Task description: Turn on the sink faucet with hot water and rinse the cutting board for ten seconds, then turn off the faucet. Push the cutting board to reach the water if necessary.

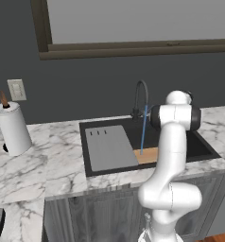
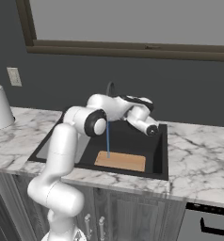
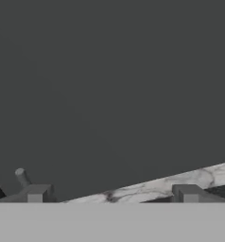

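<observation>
1. The sink faucet (image 1: pixel 141 97), a slim dark gooseneck at the back rim of the sink (image 1: pixel 86 156), has its base in clear view just left of the white arm in the left base view. In the right base view the top of its arch (image 2: pixel 110 87) rises behind the arm.
2. The cutting board (image 2: pixel 121 161) is a thin, light tan wooden rectangle lying flat on the sink floor near the front wall. In the left base view the arm cuts off its right part (image 1: pixel 147 155).
3. The water (image 1: pixel 143 130) falls as a thin, straight, pale blue stream and meets the board at its left end (image 2: pixel 108 136).
4. A grey flat panel (image 1: pixel 109 147) with three small slots covers the left part of the basin, just beside the board.
5. The gripper (image 3: pixel 112 194) stands wide open and holds nothing. Its two dark tips show at the bottom of the hand view, facing the dark wall and a strip of marble worktop (image 3: pixel 180 179).
6. A small grey stub (image 3: pixel 22 177) at the lower left of the hand view is too unclear to identify.
7. A paper towel roll (image 1: pixel 12 128) stands near the worktop's left back edge.
</observation>
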